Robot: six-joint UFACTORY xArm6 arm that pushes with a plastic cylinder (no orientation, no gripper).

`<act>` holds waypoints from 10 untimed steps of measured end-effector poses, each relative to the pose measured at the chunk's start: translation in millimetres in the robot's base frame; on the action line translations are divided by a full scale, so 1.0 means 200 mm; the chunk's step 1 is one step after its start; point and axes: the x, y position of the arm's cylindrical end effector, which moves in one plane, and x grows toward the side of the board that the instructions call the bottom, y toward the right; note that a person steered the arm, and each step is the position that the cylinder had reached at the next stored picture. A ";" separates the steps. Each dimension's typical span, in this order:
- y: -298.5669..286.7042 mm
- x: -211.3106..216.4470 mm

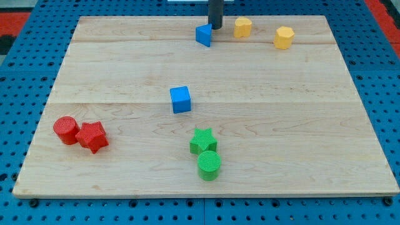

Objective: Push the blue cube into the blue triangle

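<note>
Camera view: one board, all blocks in sight.
Progress: not done; blue cube [180, 99] mid-board, well apart from blue triangle [204, 35] near top edge.
Left: push cube up and slightly right.
Tip [215, 27]: just right of triangle, seemingly touching.
Jaws: none; bare rod, holding nothing.
Cube look: upright, clear on all sides.

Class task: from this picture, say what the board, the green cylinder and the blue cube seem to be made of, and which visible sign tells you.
Board: pale wood, smooth matte finish; grain lines and plank seams show.
Green cylinder: probably plastic, perhaps 3D-printed; fine ridges across its top.
Blue cube: likely plastic too; uniform bright colour, flat matte faces, texture too small to tell.
</note>
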 end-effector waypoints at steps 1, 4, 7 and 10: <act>-0.02 0.00; -0.19 0.00; -0.07 0.13; -0.10 0.69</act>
